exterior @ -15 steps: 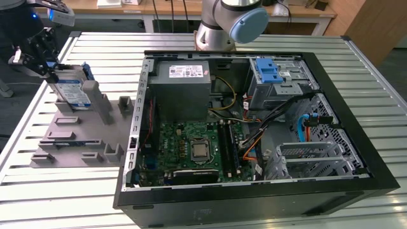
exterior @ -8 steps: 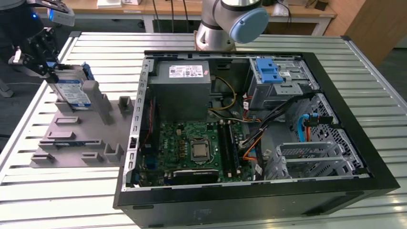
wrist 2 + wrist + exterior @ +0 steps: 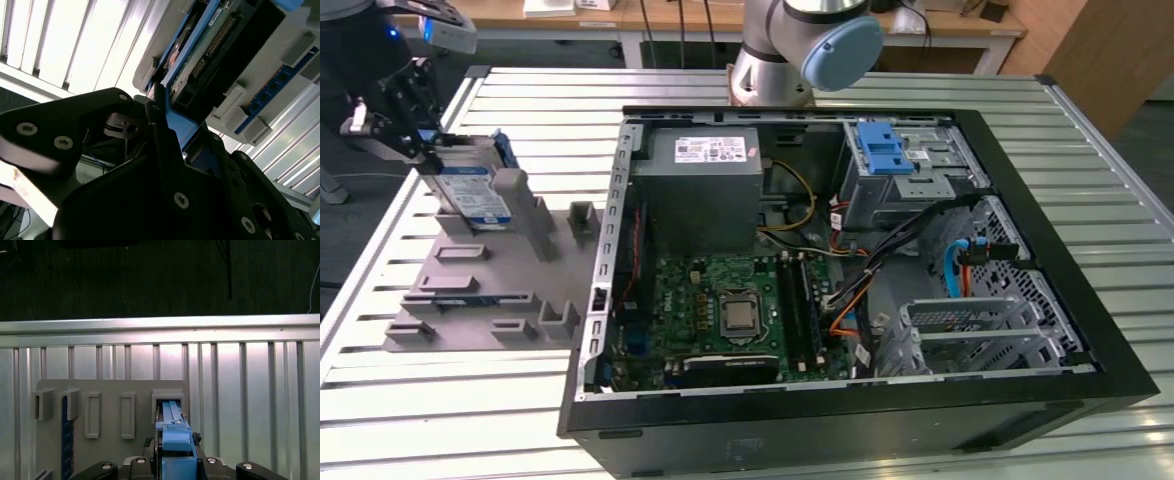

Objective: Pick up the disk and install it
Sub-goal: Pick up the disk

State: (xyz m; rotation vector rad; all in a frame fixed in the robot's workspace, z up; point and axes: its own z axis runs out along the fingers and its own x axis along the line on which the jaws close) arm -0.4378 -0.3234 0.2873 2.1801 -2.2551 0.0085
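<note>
One gripper [image 3: 430, 148], jaws closed on the blue-framed top edge of the disk [image 3: 470, 195], holds it upright at the grey fixture plate [image 3: 494, 300], on the exterior view's left of the open computer case [image 3: 854, 430]; the plate's holder hides the disk's lower edge, so I cannot tell whether it is seated or lifted.

The ribbed silver aluminium bench [image 3: 1101, 150] is unevenly lit. Pale wooden desks [image 3: 494, 14] stand at twelve o'clock, a brown wooden panel [image 3: 1101, 50] at two, dark floor [image 3: 350, 250] at nine.
</note>
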